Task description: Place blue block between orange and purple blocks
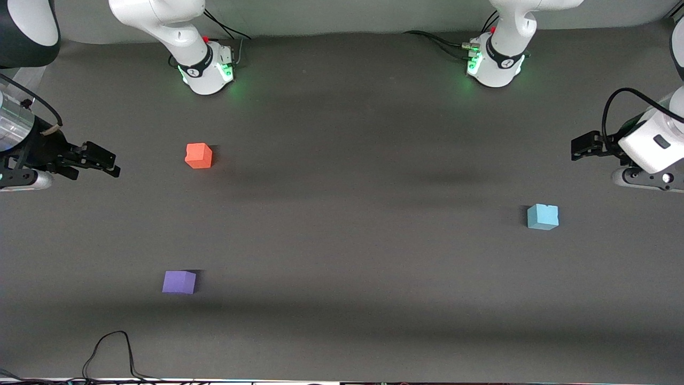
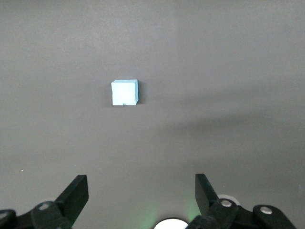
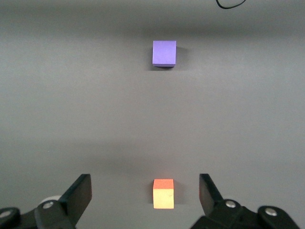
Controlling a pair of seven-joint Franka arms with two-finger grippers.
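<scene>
Grey table (image 1: 342, 256) carries three cubes: blue block (image 1: 542, 216) lies near the left gripper (image 2: 141, 196), fingers apart; orange block (image 1: 199, 155) and purple block (image 1: 179, 282) sit near the right gripper (image 3: 145, 194), also spread.

Even overhead light, soft faint shadows on dark table (image 1: 342, 256); sharp, no glare.

the blue block (image 1: 542, 216) is a small sky-blue cube with a tiny notch on one top edge; it sits flat on the dark counter (image 1: 352, 240) toward the left arm's end, alone. the orange block (image 1: 198, 155) (orange-red, notched) and the purple block (image 1: 179, 282) lie toward the right arm's end, well apart, the purple one nearer the front camera.
</scene>
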